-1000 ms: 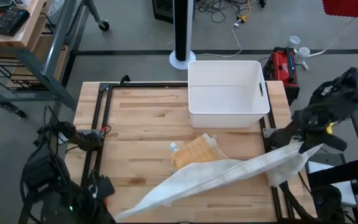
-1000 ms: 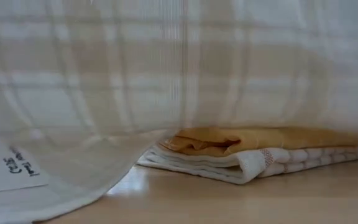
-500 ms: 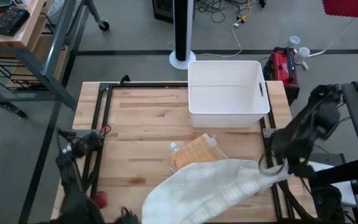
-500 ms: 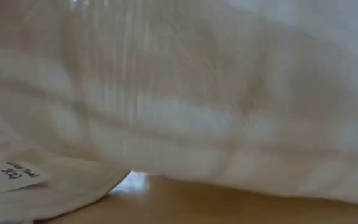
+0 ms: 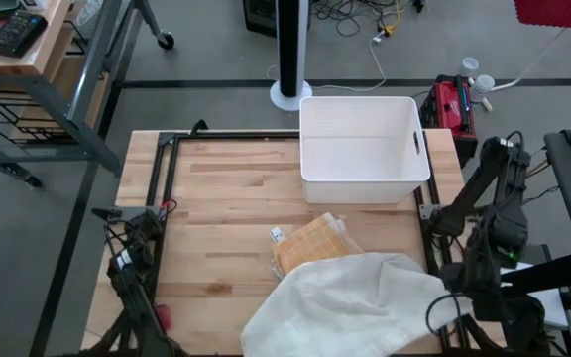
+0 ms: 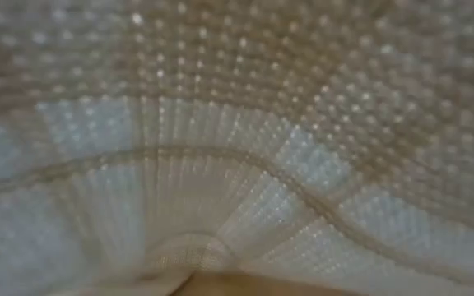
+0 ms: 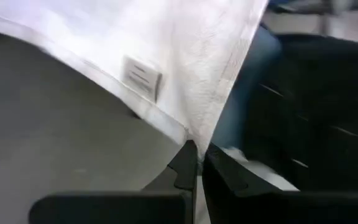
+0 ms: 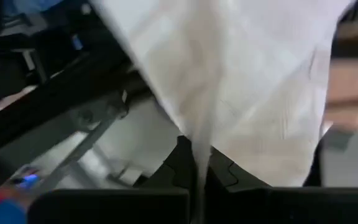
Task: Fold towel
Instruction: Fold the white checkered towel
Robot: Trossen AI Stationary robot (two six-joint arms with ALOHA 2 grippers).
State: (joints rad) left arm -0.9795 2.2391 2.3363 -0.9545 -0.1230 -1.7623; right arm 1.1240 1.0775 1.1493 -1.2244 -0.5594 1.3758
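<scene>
The white towel (image 5: 350,297) lies slack across the near middle of the table, and its far edge covers part of a stack of folded towels topped by a yellow one (image 5: 307,243). In the low view its waffle cloth (image 6: 237,148) fills the picture. My left gripper (image 7: 196,155) is shut on one end of it, at the towel's near left, and does not show in the high view. My right gripper (image 8: 197,165) is shut on the other end, at the near right edge below the right arm (image 5: 489,238). My left gripper pinches a corner of the towel (image 7: 189,134) between its two fingers, where a hemmed edge carrying a sewn label (image 7: 142,76) ends. The cloth fans out away from the fingertips. My right gripper pinches a gathered bit of the towel's other end (image 8: 199,142) between its two fingers; corner or fold, I cannot tell. From there the cloth spreads out wide.
A white bin (image 5: 363,149) stands at the far right of the table. A small paper tag (image 5: 277,235) lies beside the folded stack. Black rails (image 5: 157,198) run along the table's left and right sides. Bare wood (image 5: 226,188) lies at far left.
Both grippers have come down, the right one also toward the near edge and turning downward, each still shut on the towel. The towel, earlier drawn in a long taut band across the table, has gone slack and spread out at the near edge, dropping in front of the low camera.
</scene>
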